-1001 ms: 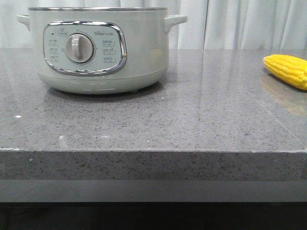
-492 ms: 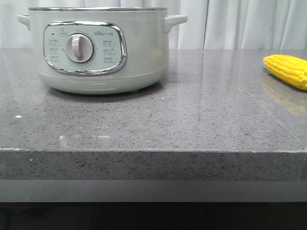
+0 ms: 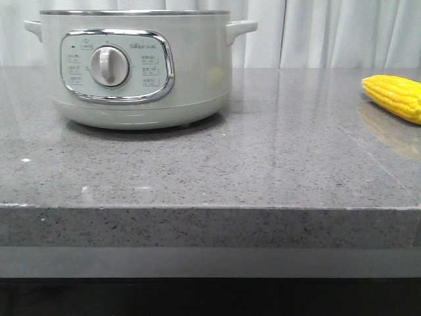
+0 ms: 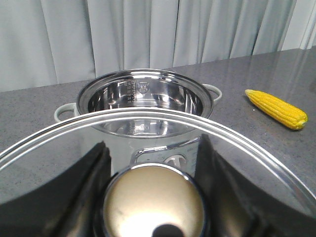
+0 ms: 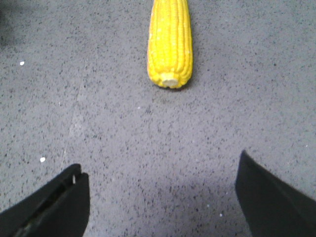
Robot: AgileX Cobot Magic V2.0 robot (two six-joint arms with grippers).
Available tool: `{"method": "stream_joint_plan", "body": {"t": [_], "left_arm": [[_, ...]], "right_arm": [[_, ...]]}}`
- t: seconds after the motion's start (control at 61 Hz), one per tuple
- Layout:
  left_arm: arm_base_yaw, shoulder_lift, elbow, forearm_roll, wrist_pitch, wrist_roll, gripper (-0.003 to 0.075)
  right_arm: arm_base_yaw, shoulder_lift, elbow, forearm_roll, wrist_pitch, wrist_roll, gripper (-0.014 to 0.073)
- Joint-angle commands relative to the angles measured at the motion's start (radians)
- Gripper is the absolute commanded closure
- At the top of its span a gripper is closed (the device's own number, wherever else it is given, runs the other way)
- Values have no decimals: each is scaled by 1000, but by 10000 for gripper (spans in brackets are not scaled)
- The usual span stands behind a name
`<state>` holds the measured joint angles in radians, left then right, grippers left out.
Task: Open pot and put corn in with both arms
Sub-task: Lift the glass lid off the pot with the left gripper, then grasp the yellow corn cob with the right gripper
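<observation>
The speckled grey stone desk [image 3: 217,164] carries everything, with pale pleated curtains [image 3: 329,33] hanging behind it. On it stands the large round pale greenish-white electric pot [image 3: 135,66], with a chrome-framed control panel, a round silver dial and two small side handles; it is uncovered, and the left wrist view looks straight into its shiny steel bowl. That pot sits ahead of the left hand [image 4: 153,197], a little beyond the round glass lid [image 4: 163,128] with its steel rim. The left hand is closed on the lid's rounded metallic knob [image 4: 154,202], its dark fingers [image 4: 74,192] pressing in from either side, so the lid hangs between the hand and the pot, clear of the pot's rim. The bright yellow corn cob [image 5: 170,42] with rows of kernels lies flat on the desk well apart from the pot, directly ahead of the right hand [image 5: 160,197], blunt end toward it. The right hand is spread wide, holding nothing.
</observation>
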<state>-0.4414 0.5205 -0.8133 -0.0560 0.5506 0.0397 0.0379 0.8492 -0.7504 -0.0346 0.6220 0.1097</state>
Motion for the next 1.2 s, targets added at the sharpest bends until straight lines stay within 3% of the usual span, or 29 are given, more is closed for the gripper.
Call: {"method": "stream_joint_plan", "body": {"t": [0.0,0.197,0.64,1.181], "left_arm": [[1,-2,-36,-7,-146,-1,480],[1,-2,-36,-7,-146,-1,480],[1,-2,-36,-7,-146,-1,480],[1,-2,-36,-7,-146,-1,480]], "right_arm": [[-21,51,-88,-14,-20,0,-21],[-38,186,-220,-14,60,0,-21],[-38,509,-484,-14,92,-1,-21],[-37,855,-695,-14,127,-39,-21]]}}
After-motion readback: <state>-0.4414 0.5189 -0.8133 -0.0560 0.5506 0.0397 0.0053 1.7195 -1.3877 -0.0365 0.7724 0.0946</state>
